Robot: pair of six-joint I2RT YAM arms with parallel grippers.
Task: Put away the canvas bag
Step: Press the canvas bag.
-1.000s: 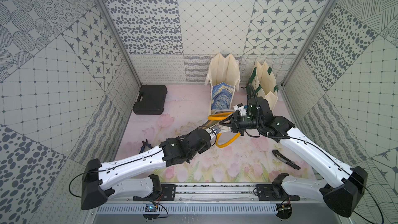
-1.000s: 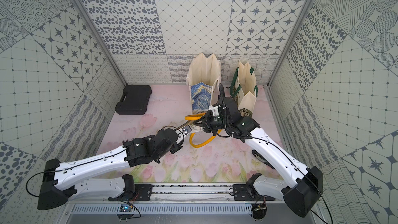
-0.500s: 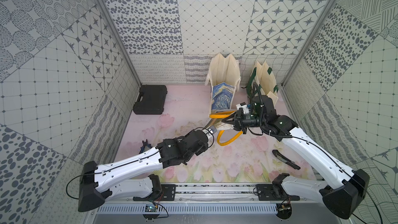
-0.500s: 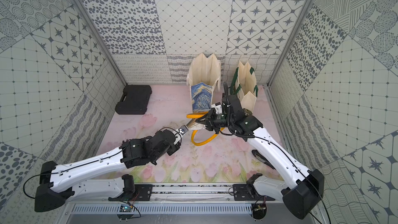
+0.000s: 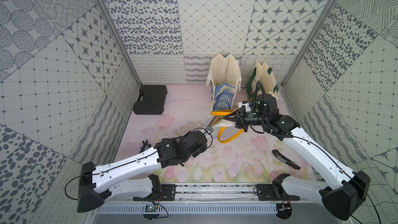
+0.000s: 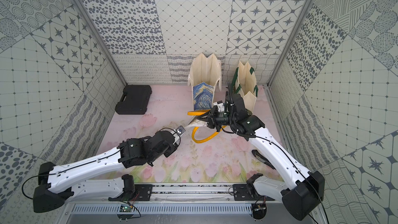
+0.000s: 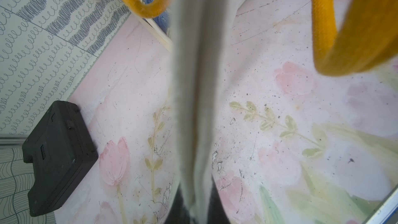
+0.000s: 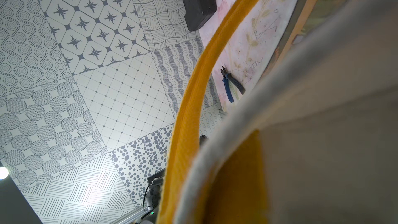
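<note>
Both top views: we note the canvas bag [image 5: 221, 123] above the counter [image 5: 183, 113], before the tote [image 5: 224, 76]. Its fold is stretched sideways between left tool [image 5: 210, 128] and right tool [image 5: 233, 119], both clamped on it.

Left wrist: open counter toward the black case [image 7: 56, 145].

Right wrist: yellow handle [image 8: 189, 115] arcs across.

In a top view, the canvas bag [image 5: 223, 123] sits mid-frame, left tote [image 5: 225, 72] and right tote [image 5: 266, 78] behind it, tool case [image 5: 150, 99] upper left.
</note>
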